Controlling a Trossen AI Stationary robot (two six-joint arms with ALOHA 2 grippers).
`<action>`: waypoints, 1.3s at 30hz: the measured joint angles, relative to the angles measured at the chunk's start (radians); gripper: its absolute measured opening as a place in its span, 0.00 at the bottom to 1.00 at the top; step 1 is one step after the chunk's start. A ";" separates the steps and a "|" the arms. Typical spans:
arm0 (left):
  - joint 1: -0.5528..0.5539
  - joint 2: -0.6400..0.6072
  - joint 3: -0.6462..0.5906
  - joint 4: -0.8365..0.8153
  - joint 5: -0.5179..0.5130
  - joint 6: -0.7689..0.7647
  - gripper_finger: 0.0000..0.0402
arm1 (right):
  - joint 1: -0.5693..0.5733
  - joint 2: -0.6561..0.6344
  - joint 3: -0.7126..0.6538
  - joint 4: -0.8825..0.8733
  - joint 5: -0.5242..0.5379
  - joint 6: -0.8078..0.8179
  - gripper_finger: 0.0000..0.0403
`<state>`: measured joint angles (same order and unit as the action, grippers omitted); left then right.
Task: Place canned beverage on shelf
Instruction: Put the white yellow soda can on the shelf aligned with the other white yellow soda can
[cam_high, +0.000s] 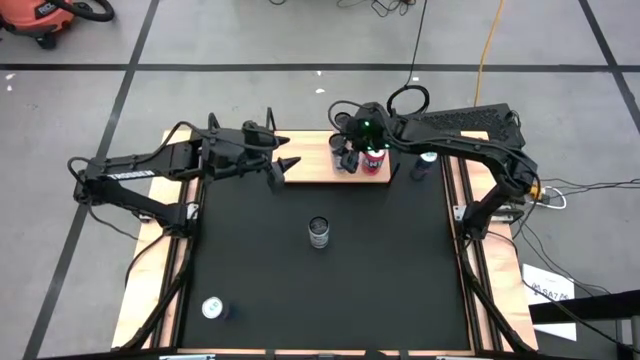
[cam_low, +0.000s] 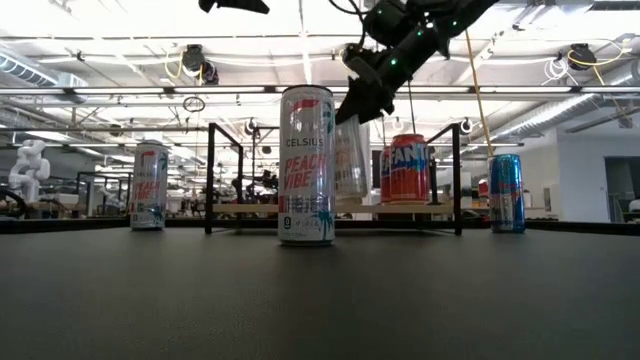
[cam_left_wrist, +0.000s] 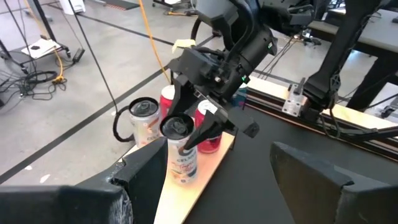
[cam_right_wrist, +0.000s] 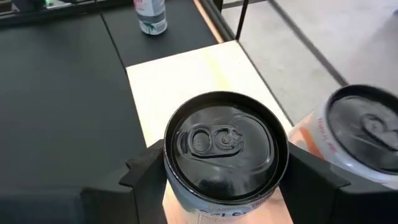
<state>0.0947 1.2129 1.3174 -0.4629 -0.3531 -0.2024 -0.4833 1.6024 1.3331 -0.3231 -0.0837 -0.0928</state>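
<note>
The shelf (cam_high: 312, 166), a light-wood board with black end rails, lies at the mat's far edge. My right gripper (cam_high: 348, 157) is over it, shut on a white can with a black top (cam_right_wrist: 221, 140). In the low view this can (cam_low: 352, 160) is tilted, its base close above the board (cam_low: 420, 207). A red can (cam_high: 376, 161) stands on the board beside it. My left gripper (cam_high: 283, 166) is open and empty at the shelf's left end, pointing at the held can (cam_left_wrist: 180, 155). My right gripper pinches the white can's upper wall, just below the rim (cam_right_wrist: 177, 186), between its two fingers (cam_left_wrist: 208, 127), one on each side. The fingers slant down from above. The can is tilted; I cannot tell whether its base (cam_left_wrist: 180, 180) touches the board.
A white Celsius can (cam_high: 319, 232) stands upright mid-mat, a dark can with a silver-white top near the front left corner. A blue can (cam_high: 424, 166) stands right of the shelf. A pale can (cam_left_wrist: 144, 121) stands behind the held one. The board's left half (cam_right_wrist: 186, 74) is bare.
</note>
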 joint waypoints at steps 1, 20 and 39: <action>0.004 0.000 0.000 0.000 0.000 0.000 0.69 | -0.003 0.004 0.000 0.005 -0.013 0.000 0.60; 0.055 0.000 0.000 -0.044 0.000 0.008 0.69 | -0.017 -0.058 -0.171 0.173 -0.025 -0.034 0.60; 0.090 -0.001 0.000 -0.023 0.048 0.005 0.69 | -0.021 -0.057 -0.126 0.140 -0.023 -0.027 0.82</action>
<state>0.1844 1.2124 1.3174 -0.4857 -0.3048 -0.1970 -0.5048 1.5452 1.2075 -0.1830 -0.1065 -0.1193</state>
